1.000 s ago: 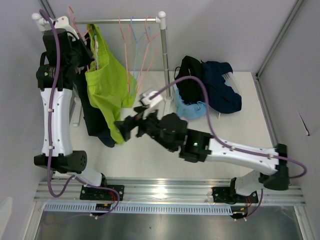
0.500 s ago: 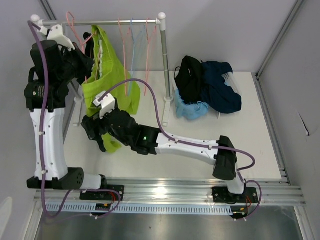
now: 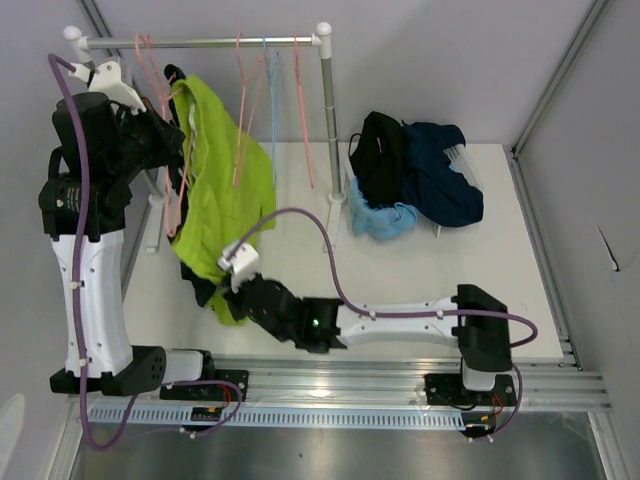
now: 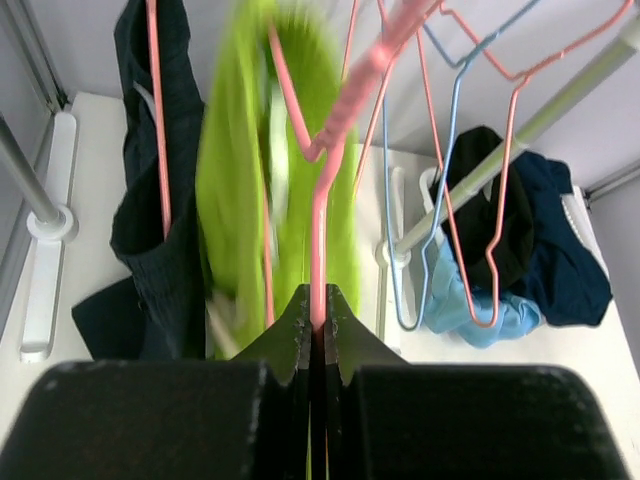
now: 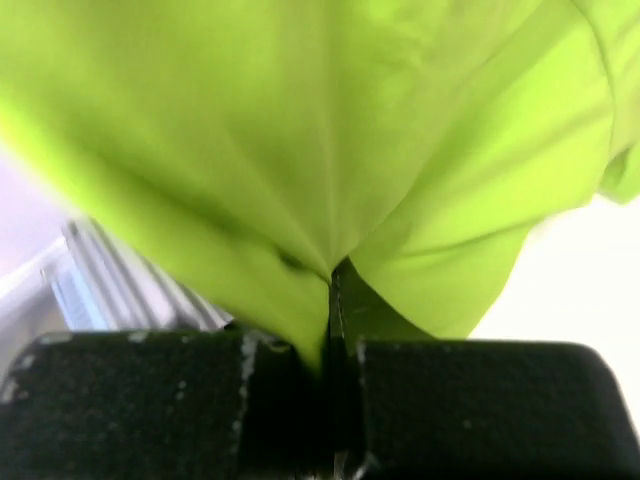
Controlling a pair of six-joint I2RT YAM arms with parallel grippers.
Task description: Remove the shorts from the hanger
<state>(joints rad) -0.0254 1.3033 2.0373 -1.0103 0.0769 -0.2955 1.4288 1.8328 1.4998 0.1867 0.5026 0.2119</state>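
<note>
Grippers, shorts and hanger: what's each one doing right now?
left gripper, shut on pink hanger
right gripper, shut on lime green shorts
lime green shorts, hanging on pink hanger
dark blue-green shorts, hanging
black shorts, lying on table
navy shorts, lying on table
light blue shorts, lying on table

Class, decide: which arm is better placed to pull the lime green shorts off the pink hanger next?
Right. The right pincer is shut on the lime green shorts near their hem; the left pincer is shut on the pink hanger, steadying it.

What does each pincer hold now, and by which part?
Left pincer: the pink hanger, by its wire. Right pincer: the lime green shorts, by a lower fold.
</note>
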